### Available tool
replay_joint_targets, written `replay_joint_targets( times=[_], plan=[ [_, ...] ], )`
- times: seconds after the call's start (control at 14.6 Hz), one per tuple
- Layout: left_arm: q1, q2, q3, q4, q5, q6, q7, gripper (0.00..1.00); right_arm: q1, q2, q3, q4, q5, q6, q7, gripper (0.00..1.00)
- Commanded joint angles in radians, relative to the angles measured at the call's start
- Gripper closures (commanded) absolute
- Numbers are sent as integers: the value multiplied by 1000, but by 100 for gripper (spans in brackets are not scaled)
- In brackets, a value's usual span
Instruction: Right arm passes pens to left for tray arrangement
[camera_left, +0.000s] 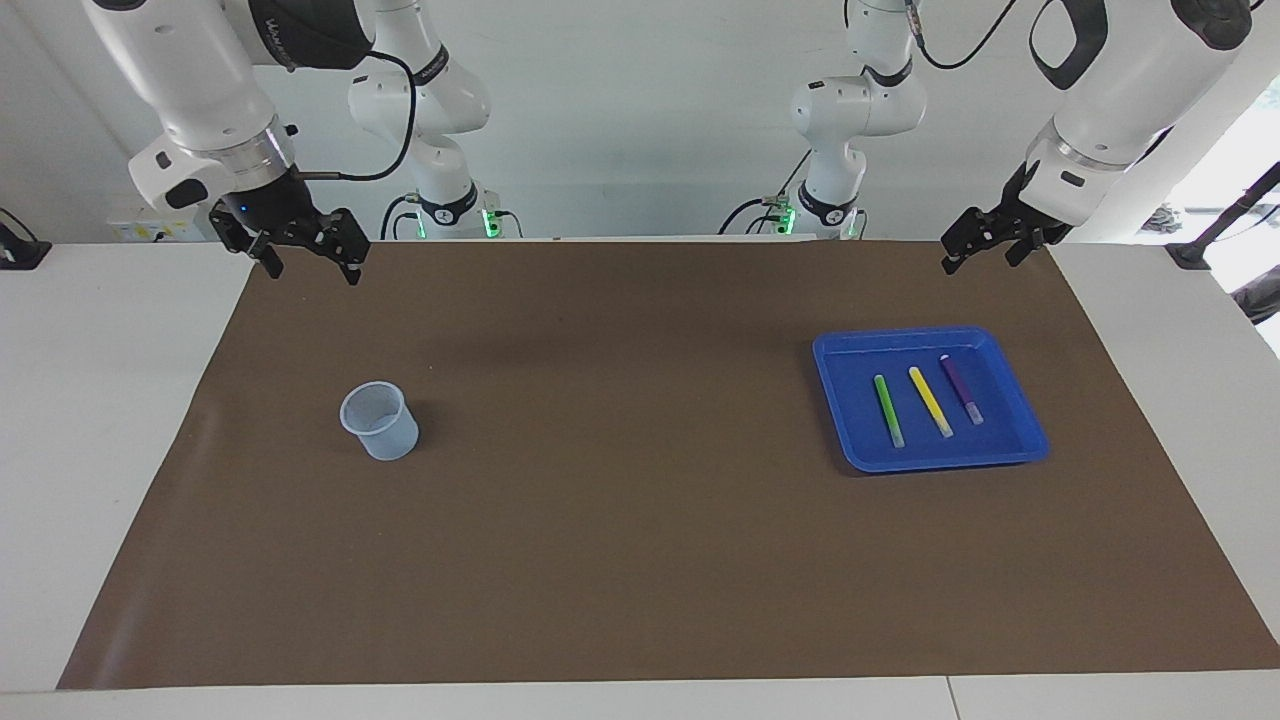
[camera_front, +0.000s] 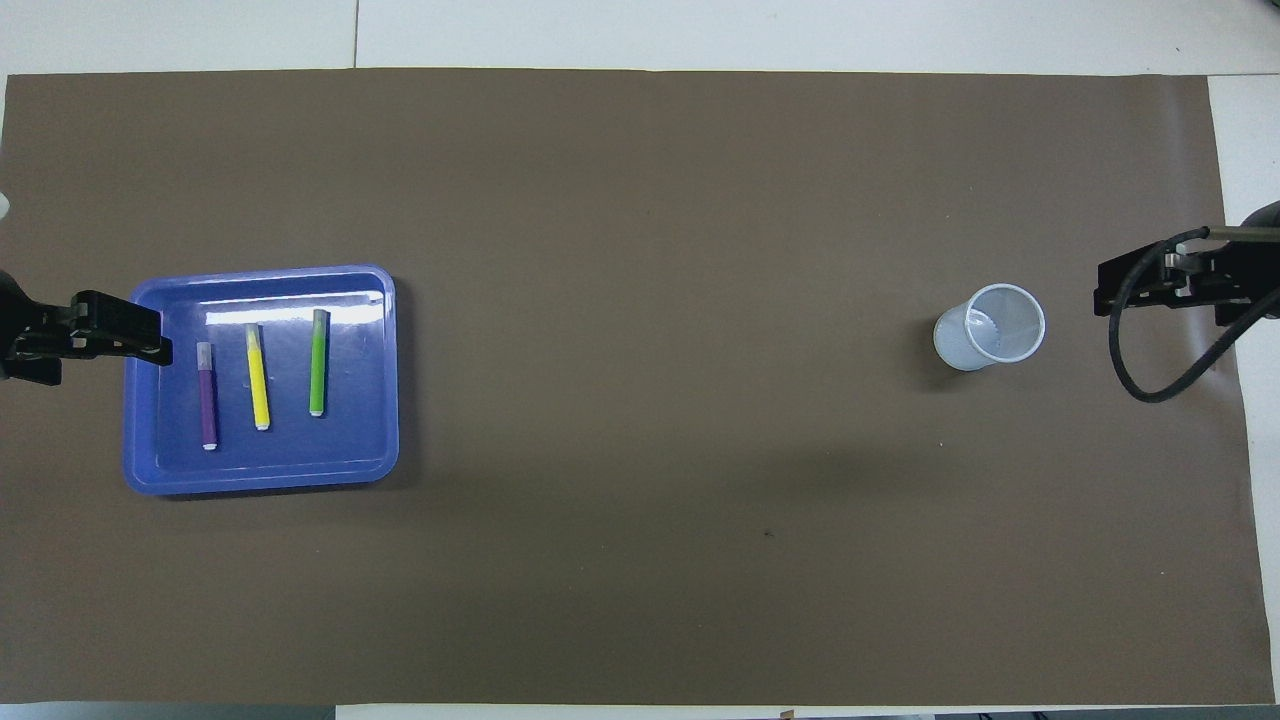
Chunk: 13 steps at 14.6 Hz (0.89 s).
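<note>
The blue tray lies on the brown mat toward the left arm's end of the table. Three pens rest side by side in it: green, yellow and purple. My left gripper hangs open and empty, high over the mat by the tray's rim, touching nothing. At the other end of the table my right gripper is open, empty and raised over the mat's corner.
A small translucent bluish cup stands upright on the mat toward the right arm's end. The brown mat covers most of the white table.
</note>
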Motion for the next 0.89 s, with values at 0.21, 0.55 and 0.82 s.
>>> replay_joint_targets(
  times=[0.21,0.55,0.82],
  plan=[
    [-13,30,4,106,4,-75,0,0,-12,-17,7,-18,16,-5,7,0],
    [-13,27,1,100,1,-68,0,0,-12,-17,7,-18,16,-4,7,0],
    [-12,26,-3,99,1,-68,2,0,-12,-17,7,-18,15,-3,7,0]
  ],
)
